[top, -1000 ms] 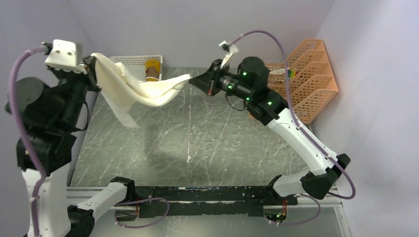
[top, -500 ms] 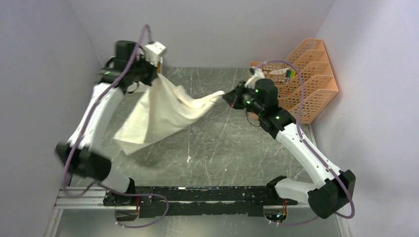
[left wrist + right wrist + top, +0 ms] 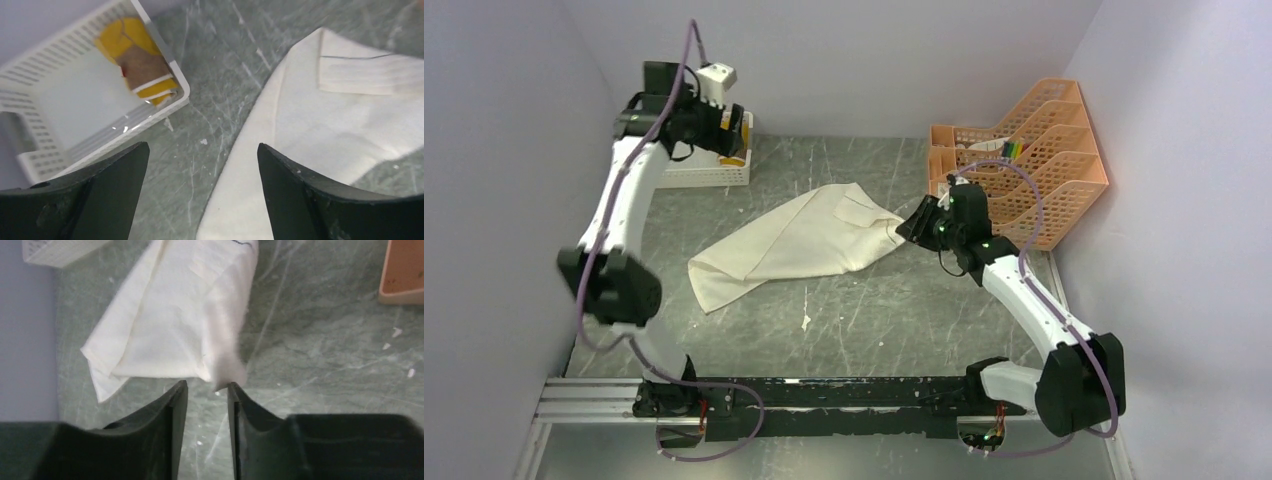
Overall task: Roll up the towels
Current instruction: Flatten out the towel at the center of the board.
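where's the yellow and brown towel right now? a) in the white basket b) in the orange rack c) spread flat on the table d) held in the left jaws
a: the left wrist view shows the yellow and brown towel lying inside the white basket.

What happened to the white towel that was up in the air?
The cream towel came down and now lies on the table. The left gripper let go and pulled back by the white basket. The right gripper sank low, the towel's corner at its tips; whether it grips is unclear. The yellow towel, basket and orange rack stayed put.
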You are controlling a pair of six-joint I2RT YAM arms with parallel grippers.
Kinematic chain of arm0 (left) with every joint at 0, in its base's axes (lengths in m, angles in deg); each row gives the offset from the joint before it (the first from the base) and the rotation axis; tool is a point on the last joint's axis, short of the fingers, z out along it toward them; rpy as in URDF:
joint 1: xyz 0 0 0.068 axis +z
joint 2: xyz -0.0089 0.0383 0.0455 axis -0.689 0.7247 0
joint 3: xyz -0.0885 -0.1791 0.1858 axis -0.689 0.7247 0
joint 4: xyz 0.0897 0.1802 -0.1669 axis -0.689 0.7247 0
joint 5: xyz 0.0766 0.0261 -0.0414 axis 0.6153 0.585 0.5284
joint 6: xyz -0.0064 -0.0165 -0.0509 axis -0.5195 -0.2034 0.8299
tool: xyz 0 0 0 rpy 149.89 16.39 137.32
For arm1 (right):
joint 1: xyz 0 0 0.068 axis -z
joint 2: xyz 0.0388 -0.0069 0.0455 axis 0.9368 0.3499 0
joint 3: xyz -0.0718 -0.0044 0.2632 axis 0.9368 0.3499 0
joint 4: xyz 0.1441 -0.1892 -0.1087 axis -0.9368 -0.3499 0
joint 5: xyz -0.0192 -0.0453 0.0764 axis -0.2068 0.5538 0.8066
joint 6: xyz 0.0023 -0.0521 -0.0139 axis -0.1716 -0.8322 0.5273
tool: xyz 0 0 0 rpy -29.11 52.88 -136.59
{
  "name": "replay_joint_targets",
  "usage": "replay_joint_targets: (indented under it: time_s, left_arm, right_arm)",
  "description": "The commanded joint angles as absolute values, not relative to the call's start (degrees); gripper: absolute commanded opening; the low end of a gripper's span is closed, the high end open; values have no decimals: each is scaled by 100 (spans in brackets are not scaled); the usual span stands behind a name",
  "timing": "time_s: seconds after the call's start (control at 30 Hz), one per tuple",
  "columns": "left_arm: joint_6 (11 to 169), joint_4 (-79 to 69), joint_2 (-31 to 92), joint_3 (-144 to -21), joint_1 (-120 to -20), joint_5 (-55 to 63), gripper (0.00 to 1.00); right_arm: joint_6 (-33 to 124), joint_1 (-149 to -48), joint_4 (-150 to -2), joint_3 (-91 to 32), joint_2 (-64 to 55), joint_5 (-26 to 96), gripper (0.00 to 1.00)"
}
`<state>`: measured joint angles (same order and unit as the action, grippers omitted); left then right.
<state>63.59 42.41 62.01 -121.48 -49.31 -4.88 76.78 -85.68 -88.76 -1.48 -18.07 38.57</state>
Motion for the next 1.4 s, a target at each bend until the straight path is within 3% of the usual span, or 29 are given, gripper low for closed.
replay_joint_targets:
  time_s: [0.0,0.1,0.13,0.2,0.3,0.47,0.77,1.03,1.2,1.37]
  left_arm:
    - [6582,4116,4786,-11097,-5020,-489,91]
    - [7156,4141,4334,-10002,-4972,-444,90]
    - [7316,4196,4288,-9708,-4971,-480,98]
    - [7634,4063,4194,-9114,-4971,-662,100]
    - [7958,3586,4021,-8265,-5034,-963,88]
    - [7923,3417,3978,-7457,-5393,7,79]
    - [7722,3252,3547,-6566,-5638,409,78]
    - [7451,3011,3352,-6319,-5852,531,66]
    - [7116,3234,3582,-6381,-6274,1442,70]
    - [6808,3252,3857,-6377,-6510,1695,79]
  right_arm:
    - [7385,-8552,-9029,48,-1563,3773,47]
    - [7184,-8557,-9080,-132,-1774,3095,64]
    - [7098,-8560,-9114,-267,-1832,2728,65]
    - [6847,-8593,-9159,-591,-1891,2266,65]
    - [5961,-8963,-8922,-1160,-1596,2318,64]
    - [4579,-10267,-9985,-2927,245,1725,66]
    - [4603,-10336,-9543,-2798,814,2199,66]
    - [4619,-10331,-9547,-2585,678,2238,66]
    - [4568,-10332,-9578,-2521,565,2195,66]
    - [4477,-10327,-9617,-2555,513,2175,67]
